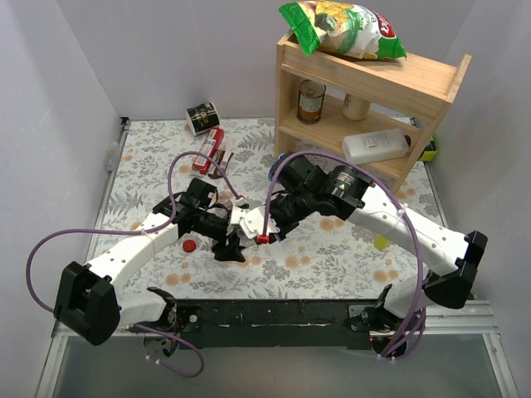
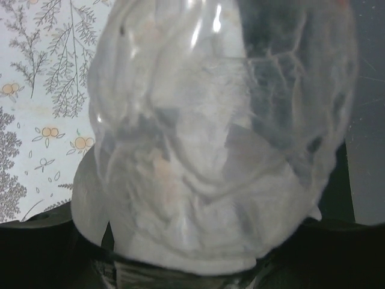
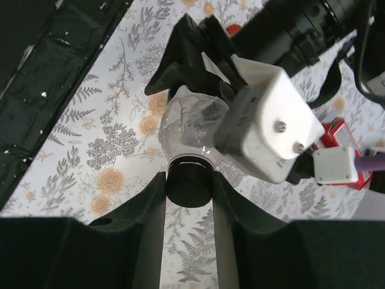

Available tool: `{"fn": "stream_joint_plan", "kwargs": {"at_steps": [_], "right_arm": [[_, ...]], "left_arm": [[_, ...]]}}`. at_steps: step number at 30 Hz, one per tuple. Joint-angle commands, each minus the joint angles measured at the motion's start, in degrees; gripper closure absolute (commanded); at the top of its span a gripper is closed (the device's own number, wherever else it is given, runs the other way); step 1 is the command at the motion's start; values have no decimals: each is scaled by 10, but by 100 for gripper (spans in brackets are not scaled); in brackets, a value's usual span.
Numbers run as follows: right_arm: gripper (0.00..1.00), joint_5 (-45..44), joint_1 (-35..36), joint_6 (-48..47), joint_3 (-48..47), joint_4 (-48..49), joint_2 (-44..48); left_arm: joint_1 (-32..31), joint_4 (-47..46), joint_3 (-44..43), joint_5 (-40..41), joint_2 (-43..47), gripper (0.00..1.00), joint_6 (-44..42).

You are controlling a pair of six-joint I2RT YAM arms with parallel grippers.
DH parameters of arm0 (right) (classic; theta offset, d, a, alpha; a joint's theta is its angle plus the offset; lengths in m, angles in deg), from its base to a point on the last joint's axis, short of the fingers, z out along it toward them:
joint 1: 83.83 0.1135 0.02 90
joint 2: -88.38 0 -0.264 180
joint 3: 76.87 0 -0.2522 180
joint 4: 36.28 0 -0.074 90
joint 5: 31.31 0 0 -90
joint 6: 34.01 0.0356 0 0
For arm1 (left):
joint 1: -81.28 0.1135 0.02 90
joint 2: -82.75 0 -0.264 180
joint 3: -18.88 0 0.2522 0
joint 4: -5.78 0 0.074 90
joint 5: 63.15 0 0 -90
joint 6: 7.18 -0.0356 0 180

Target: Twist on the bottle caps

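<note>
Left pincer [image 1: 235, 234]: narrowed onto the body of a clear bottle [image 2: 204, 138] and holding it off the tabletop [image 1: 332, 259], at the middle of the working area. The left wrist view is almost filled by that bottle's crumpled, see-through wall, with the dark fingers just visible along the bottom edge. It shows neither neck nor cap. The right wrist view supplies what is missing. The bottle's neck points toward the right arm, and a black cap [image 3: 189, 183] sits at its mouth. The right pincer [image 3: 189, 178] is closed narrowly on that cap, one finger on each side. Whether the cap is fully threaded cannot be told. In the top view the two wrists meet over the bottle and hide cap and neck alike. The red cap [image 1: 189, 245] lies loose on the tabletop just left of the left pincer, apart from any bottle. Behind it, a red box [image 1: 208, 149] and a dark round container [image 1: 200, 117] lie near the back edge. At the right rear stands a wooden shelf [image 1: 431, 73] with a snack bag [image 1: 344, 25] on top, a tin [image 1: 311, 101] on the board below and a white jug [image 1: 375, 146] lying on the same board. A small yellow-green object [image 1: 381, 242] rests beside the right forearm.
</note>
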Motion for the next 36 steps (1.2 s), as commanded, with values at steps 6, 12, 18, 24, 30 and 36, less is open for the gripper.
{"fn": "stream_joint_plan", "kwargs": {"at_steps": [6, 12, 18, 24, 30, 36], "right_arm": [[99, 234, -139, 503, -177, -27, -187], [99, 348, -162, 565, -170, 1, -215], [74, 304, -171, 529, -217, -1, -204], [46, 226, -203, 386, -259, -51, -149], [42, 185, -168, 160, -141, -96, -53], [36, 70, -76, 82, -71, -57, -12]], "left_arm": [[-10, -253, 55, 141, 104, 100, 185], [-15, -259, 49, 182, 91, 100, 194], [-15, -243, 57, 186, 96, 100, 193], [-15, -187, 59, 141, 98, 100, 158], [-14, -114, 47, 54, 89, 100, 75], [-14, -58, 23, 18, 61, 100, 24]]}}
